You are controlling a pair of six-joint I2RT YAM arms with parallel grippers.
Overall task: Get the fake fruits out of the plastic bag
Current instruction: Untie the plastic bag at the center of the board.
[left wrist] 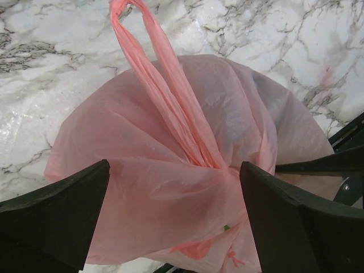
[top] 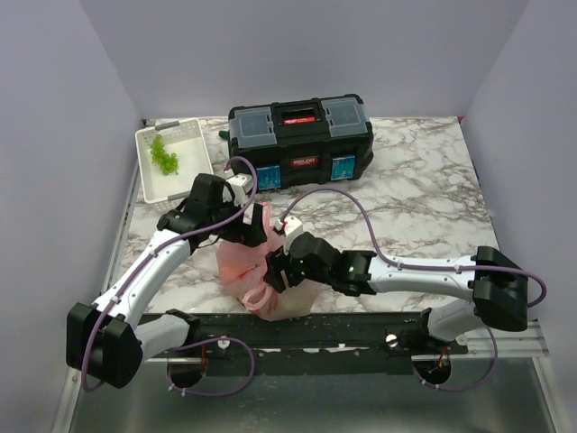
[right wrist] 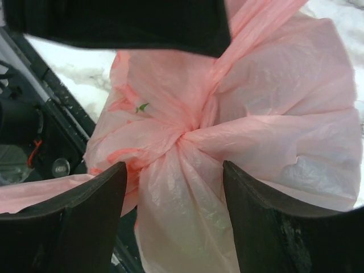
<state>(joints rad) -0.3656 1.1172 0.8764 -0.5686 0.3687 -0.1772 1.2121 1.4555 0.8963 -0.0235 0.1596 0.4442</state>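
Observation:
The pink plastic bag (top: pixel 245 271) sits bunched and knotted near the table's front edge, with one loop handle (left wrist: pixel 149 74) stretched away from it. The fake fruits are hidden inside; only a tiny green speck (left wrist: pixel 226 227) shows through the film. My left gripper (top: pixel 250 227) is over the bag's far side. In the left wrist view it (left wrist: pixel 173 170) is open, with the bag's gathered top between the fingers. My right gripper (top: pixel 275 271) is at the bag's right side. In the right wrist view it (right wrist: pixel 173 170) is open, straddling a fold just below the knot (right wrist: pixel 190 135).
A black toolbox (top: pixel 300 140) stands at the back centre. A white slotted basket (top: pixel 185 176) at the back left holds a light green grape bunch (top: pixel 164 155). The black rail (top: pixel 361 329) runs along the table's near edge, just below the bag.

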